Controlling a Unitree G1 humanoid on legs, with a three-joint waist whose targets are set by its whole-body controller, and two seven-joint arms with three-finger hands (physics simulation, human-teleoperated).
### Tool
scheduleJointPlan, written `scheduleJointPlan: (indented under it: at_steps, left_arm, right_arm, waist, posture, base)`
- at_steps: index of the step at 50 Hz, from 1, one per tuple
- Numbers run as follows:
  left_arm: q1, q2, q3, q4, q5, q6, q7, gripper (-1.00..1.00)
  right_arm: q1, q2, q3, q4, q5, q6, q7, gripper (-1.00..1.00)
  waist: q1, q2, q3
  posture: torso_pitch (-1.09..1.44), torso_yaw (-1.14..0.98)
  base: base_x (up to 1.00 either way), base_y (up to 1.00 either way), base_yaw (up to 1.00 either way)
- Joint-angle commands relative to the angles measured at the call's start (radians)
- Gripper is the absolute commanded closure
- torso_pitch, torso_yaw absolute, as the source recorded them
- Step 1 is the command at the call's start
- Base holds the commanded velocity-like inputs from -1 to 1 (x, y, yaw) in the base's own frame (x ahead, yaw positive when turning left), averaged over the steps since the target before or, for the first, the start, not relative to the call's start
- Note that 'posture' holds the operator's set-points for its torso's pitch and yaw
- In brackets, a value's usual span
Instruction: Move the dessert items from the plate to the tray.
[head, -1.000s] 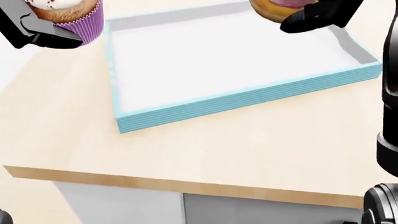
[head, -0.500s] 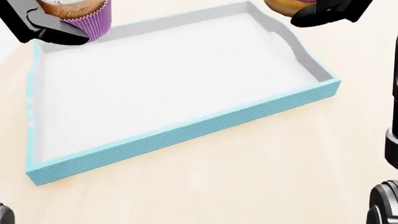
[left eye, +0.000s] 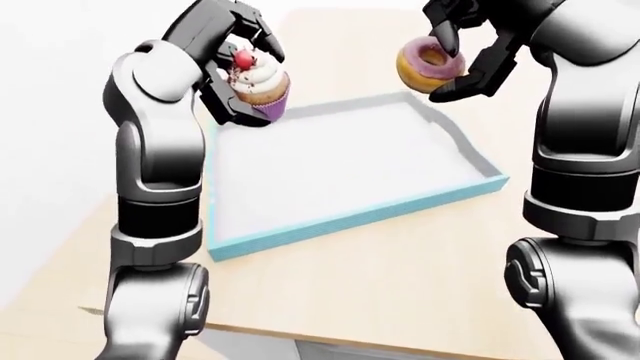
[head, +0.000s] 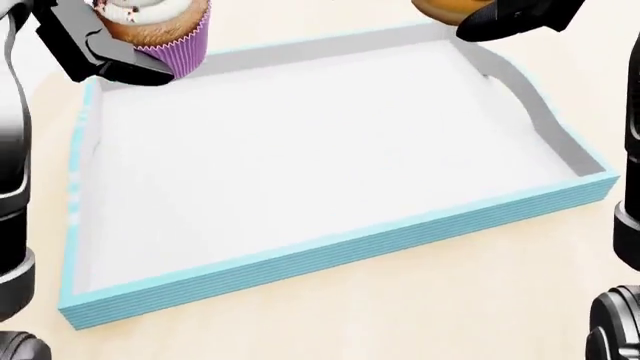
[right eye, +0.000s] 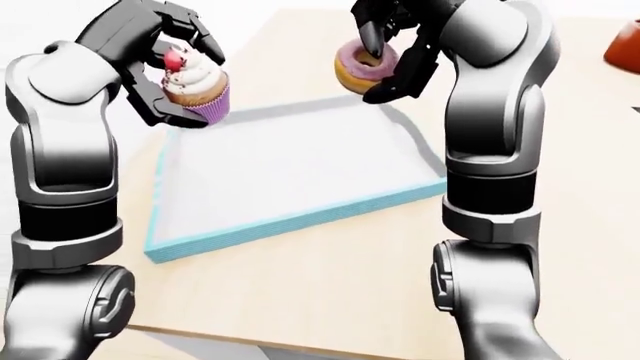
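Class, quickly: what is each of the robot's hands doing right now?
Left hand: closed on the cupcake.
Right hand: closed on the donut.

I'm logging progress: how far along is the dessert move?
Nothing sits in the tray yet. Both items are lifted: the left hand grips the cupcake, the right hand the donut, both held above the tray's far edge. Left: lower and release both.

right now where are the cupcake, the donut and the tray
cupcake (left eye: 258, 84), left-eye view, on the white frosting
donut (left eye: 430, 66), left-eye view, on the pink-iced ring
tray (head: 330, 251), head view, on the near blue wall
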Motion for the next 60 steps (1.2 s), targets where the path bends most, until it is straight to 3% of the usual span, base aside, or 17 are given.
scheduleJointPlan:
  at_steps: [1,12,29,31,32,34,43,46,51,52,54,60]
  left_arm:
    - [-0.023,0.002,0.008,-0.034,0.008,-0.022,-0.001,1.00]
    - [0.021,-0.039,-0.013,-0.014,0.045,-0.036,-0.080,1.00]
    - [0.045,-0.069,-0.012,0.109,0.043,-0.102,-0.019,0.95]
    - [0.047,-0.070,-0.012,0.110,0.043,-0.103,-0.017,0.85]
    - [0.052,-0.069,-0.012,0.115,0.042,-0.109,-0.012,0.67]
    - [0.059,-0.070,-0.013,0.116,0.041,-0.114,-0.008,0.52]
    - [0.074,-0.076,-0.018,0.093,0.048,-0.109,-0.021,0.16]
    - [0.077,-0.077,-0.018,0.092,0.050,-0.111,-0.021,-0.13]
    - [0.078,-0.077,-0.018,0.087,0.054,-0.113,-0.026,-0.44]
    - [0.080,-0.078,-0.019,0.083,0.055,-0.112,-0.029,-0.62]
    - [0.081,-0.079,-0.018,0.075,0.057,-0.109,-0.033,-0.81]
    - [0.093,-0.082,-0.019,0.043,0.063,-0.103,-0.048,-0.89]
  right_arm:
    - [-0.036,-0.012,-0.016,-0.031,-0.002,-0.015,-0.019,1.00]
    - [-0.035,-0.005,-0.015,-0.036,-0.004,-0.011,-0.020,0.99]
    - [-0.029,0.004,-0.011,-0.021,-0.002,-0.022,-0.035,1.00]
    - [-0.027,0.006,-0.011,-0.021,-0.001,-0.023,-0.036,1.00]
    - [-0.025,0.006,-0.011,-0.019,-0.001,-0.025,-0.038,0.99]
    - [-0.025,0.007,-0.010,-0.023,-0.003,-0.022,-0.035,0.99]
    - [-0.027,0.009,-0.009,-0.020,-0.004,-0.023,-0.035,1.00]
    - [-0.030,0.006,-0.010,-0.018,-0.004,-0.024,-0.033,0.99]
    - [-0.034,0.007,-0.009,-0.017,-0.004,-0.022,-0.031,1.00]
    - [-0.035,0.007,-0.009,-0.018,-0.004,-0.021,-0.029,0.99]
    - [-0.035,0.007,-0.009,-0.018,-0.004,-0.021,-0.029,1.00]
    - [-0.029,0.010,-0.009,-0.024,-0.004,-0.020,-0.029,0.99]
  waist:
    - [0.001,-0.002,-0.037]
    - [-0.002,-0.006,-0.028]
    - [-0.001,-0.009,-0.037]
    - [-0.001,-0.009,-0.038]
    - [-0.001,-0.009,-0.038]
    - [-0.001,-0.008,-0.039]
    - [-0.001,-0.008,-0.043]
    - [0.000,-0.008,-0.044]
    - [0.000,-0.007,-0.045]
    - [0.000,-0.007,-0.045]
    - [0.000,-0.007,-0.045]
    - [0.000,-0.008,-0.045]
  posture:
    - [0.00,0.00]
    - [0.00,0.00]
    - [0.00,0.00]
    - [0.00,0.00]
    - [0.00,0.00]
    - [0.00,0.00]
    - [0.00,0.00]
    - [0.00,0.00]
    - [0.00,0.00]
    - [0.00,0.00]
    - [0.00,0.00]
    - [0.00,0.00]
  base:
    - [0.00,0.00,0.00]
    - [0.00,0.00,0.00]
    - [0.00,0.00,0.00]
    - [0.00,0.00,0.00]
    - [0.00,0.00,0.00]
    - [0.00,0.00,0.00]
    - [0.00,0.00,0.00]
    - [0.00,0.00,0.00]
    - [0.00,0.00,0.00]
    - [0.00,0.00,0.00]
    - [0.00,0.00,0.00]
    - [0.00,0.00,0.00]
